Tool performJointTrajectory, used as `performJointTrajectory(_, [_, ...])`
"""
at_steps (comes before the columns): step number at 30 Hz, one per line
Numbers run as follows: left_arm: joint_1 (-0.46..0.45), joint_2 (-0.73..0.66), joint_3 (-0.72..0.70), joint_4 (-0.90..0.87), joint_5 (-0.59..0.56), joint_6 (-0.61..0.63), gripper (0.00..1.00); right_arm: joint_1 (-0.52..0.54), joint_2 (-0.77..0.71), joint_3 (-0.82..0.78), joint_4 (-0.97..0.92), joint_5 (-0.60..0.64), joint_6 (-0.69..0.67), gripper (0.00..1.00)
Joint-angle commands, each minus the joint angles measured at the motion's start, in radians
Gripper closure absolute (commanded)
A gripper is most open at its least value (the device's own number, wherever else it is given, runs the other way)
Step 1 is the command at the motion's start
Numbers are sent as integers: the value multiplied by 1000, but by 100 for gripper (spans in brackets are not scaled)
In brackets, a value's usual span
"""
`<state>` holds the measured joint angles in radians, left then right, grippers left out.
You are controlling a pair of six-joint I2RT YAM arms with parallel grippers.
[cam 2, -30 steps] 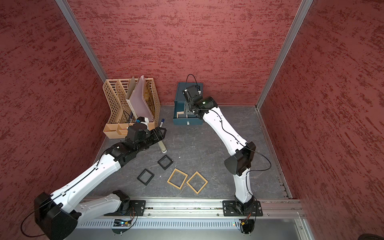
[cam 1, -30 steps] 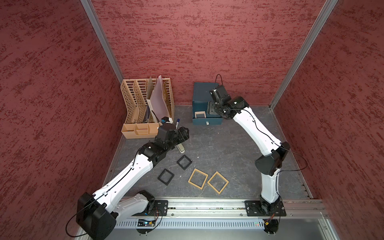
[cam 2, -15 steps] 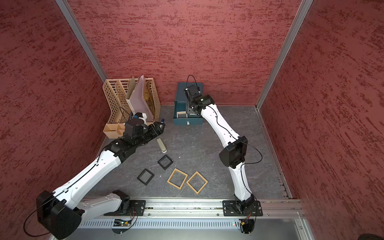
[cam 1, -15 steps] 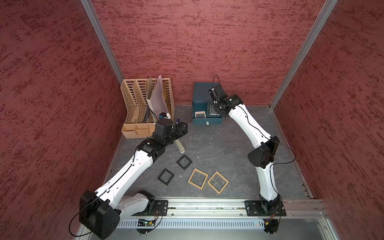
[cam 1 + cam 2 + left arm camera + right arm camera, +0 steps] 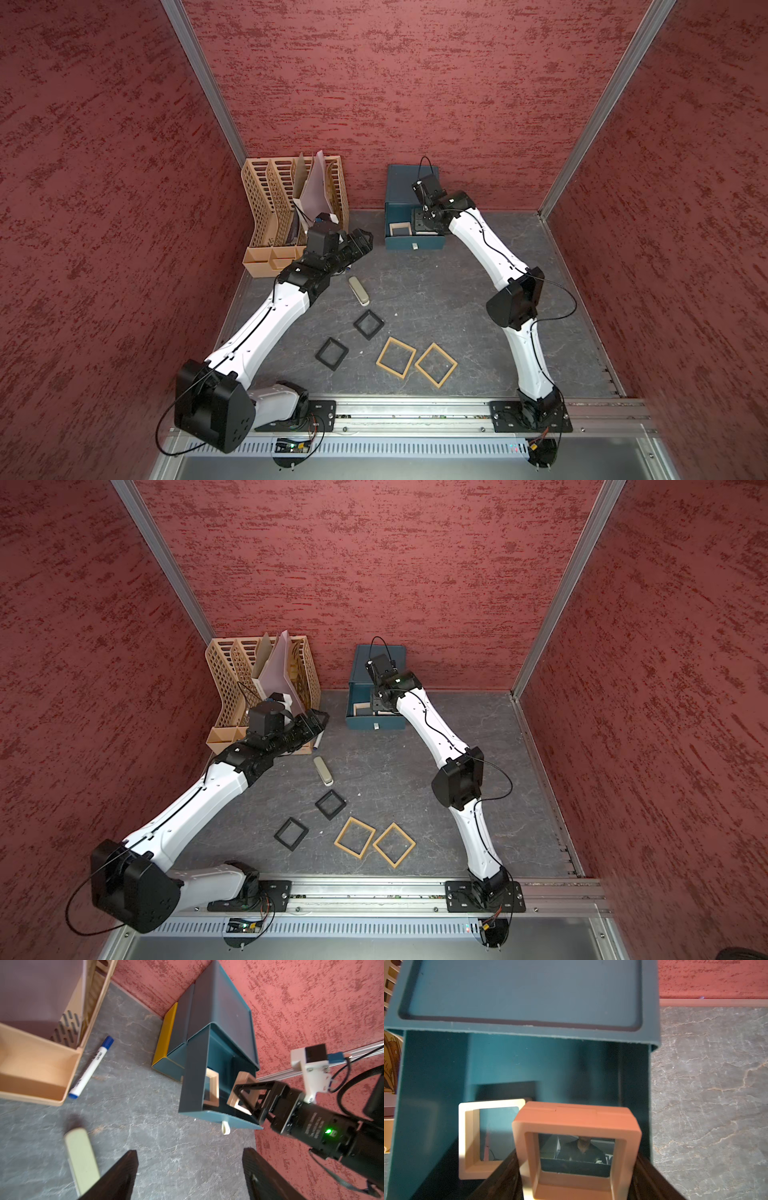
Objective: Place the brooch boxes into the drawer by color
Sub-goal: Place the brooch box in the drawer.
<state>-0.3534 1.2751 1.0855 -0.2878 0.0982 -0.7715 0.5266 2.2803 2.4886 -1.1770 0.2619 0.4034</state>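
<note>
My right hand [image 5: 576,1167] is clenched on a pale beige brooch box [image 5: 577,1120], pinching two opposite sides of its rim. It holds the box over the pulled-out drawer [image 5: 431,1105], just beside the second pale beige box [image 5: 467,1138] lying inside. My left hand [image 5: 189,1176] is released and empty, hovering above the bench [image 5: 166,1147] short of the drawer.

I judge these boxes light and stiff at the rim. The clear centre looks like thin film that could dent, so the rim sides are where I take hold. Smooth plastic may slip under a weak pinch.

The right wrist view shows how closely the two beige boxes sit. I cannot tell whether the held one touches the drawer floor. The left wrist view shows the grip from outside the drawer. Only the top views show the black boxes [image 5: 368,324] [image 5: 331,353] and tan boxes [image 5: 395,358] [image 5: 436,365] on the bench.
</note>
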Motion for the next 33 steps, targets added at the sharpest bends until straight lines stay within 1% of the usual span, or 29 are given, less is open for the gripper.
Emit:
performJointTrajectory(1, [9, 32, 50, 33, 38, 15, 17, -9, 12, 31, -21, -4, 15, 39])
performJointTrajectory(5, [13, 56, 65, 58, 46, 5, 16, -9, 26, 30, -31, 2, 18, 35])
performJointTrajectory(7, [17, 75, 77, 71, 53, 1, 15, -10, 32, 30, -32, -3, 23, 31])
performJointTrajectory(12, [34, 135, 135, 90, 92, 11, 14, -11, 32, 32, -26, -14, 35, 15])
performJointTrajectory(15, [46, 193, 190, 91, 125, 27, 14, -10, 10, 33, -12, -30, 37, 9])
performJointTrajectory(19, [60, 275, 268, 92, 154, 55, 14, -10, -53, 37, 5, -53, 41, 7])
performJointTrajectory(23, [76, 355, 337, 126, 193, 75, 16, -2, -169, 1, 20, -88, 68, 9])
performJointTrajectory(25, [86, 398, 375, 144, 210, 78, 16, 1, -267, -107, 76, -124, 95, 12])
performJointTrajectory(28, [98, 471, 432, 186, 246, 83, 18, 1, -464, -383, 240, -224, 167, 18])
performJointTrajectory(30, [104, 526, 477, 208, 277, 86, 20, 1, -607, -611, 389, -296, 241, 25])
performJointTrajectory(31, [108, 550, 500, 210, 285, 87, 21, 0, -665, -711, 456, -329, 280, 26])
performJointTrajectory(33, [110, 601, 549, 207, 300, 86, 23, -1, -787, -957, 655, -412, 389, 26])
